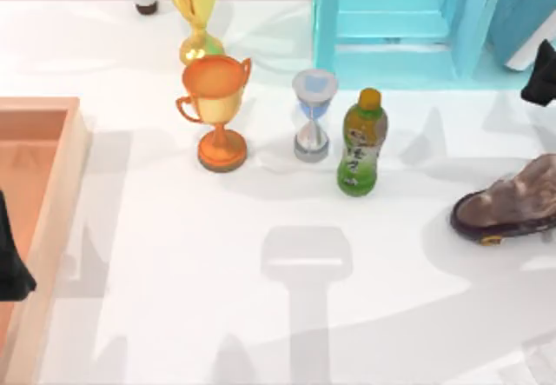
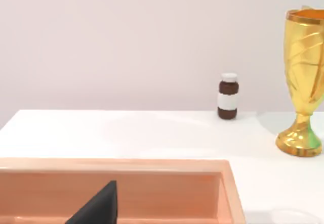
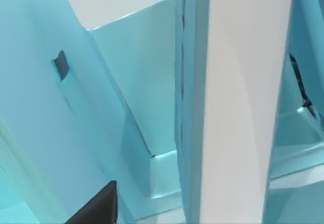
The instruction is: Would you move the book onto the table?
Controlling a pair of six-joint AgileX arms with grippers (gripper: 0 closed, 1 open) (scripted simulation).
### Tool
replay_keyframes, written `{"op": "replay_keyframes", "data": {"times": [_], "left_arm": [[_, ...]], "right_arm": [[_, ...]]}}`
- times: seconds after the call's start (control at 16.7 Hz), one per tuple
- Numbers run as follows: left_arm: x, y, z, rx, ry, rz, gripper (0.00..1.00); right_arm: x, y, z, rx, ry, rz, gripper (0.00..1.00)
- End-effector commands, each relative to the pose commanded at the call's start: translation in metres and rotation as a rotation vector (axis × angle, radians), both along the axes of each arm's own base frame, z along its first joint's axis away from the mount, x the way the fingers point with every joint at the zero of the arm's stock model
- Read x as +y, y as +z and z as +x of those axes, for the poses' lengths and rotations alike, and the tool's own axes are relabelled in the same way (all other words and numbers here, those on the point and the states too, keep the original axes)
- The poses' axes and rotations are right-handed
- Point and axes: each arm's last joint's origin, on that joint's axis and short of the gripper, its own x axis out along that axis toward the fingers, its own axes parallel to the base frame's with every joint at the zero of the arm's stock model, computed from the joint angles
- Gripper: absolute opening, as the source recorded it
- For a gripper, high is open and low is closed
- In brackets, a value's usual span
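The book [image 1: 526,16] leans at the upper right of the top view, just beside the blue shelf [image 1: 391,20], and has not reached the white table [image 1: 261,315]. The right gripper [image 1: 540,76] is close by it (probably to take it), but I cannot tell how wide it stands. The left gripper [image 1: 10,259] waits over the wooden tray [image 1: 52,220] at the left edge.

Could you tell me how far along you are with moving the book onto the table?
Nothing looks done: the teal-blue hardcover book with white page edges stands at the cyan shelf unit, not on the white tabletop. In hand: the right claw is beside it; its wrist view looks closely at the pages. Left: grasping, lifting, laying it down. The left claw waits over the orange-brown wooden tray.
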Motion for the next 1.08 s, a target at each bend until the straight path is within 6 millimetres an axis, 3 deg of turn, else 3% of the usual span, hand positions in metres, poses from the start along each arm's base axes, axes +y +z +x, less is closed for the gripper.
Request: {"op": "replay_keyframes", "data": {"times": [0.24,0.48,0.78,1.08], "left_arm": [[0.000,0.000,0.000,0.000,0.000,0.000,1.00],[0.000,0.000,0.000,0.000,0.000,0.000,1.00],[0.000,0.000,0.000,0.000,0.000,0.000,1.00],[0.000,0.000,0.000,0.000,0.000,0.000,1.00]], "right_arm": [[0.004,0.006,0.007,-0.003,0.002,0.000,1.00],[0.010,0.014,0.040,-0.001,0.000,0.000,1.00],[0.008,0.007,0.087,-0.002,0.001,0.000,1.00],[0.002,-0.002,0.100,0.000,0.000,0.000,1.00]]}}
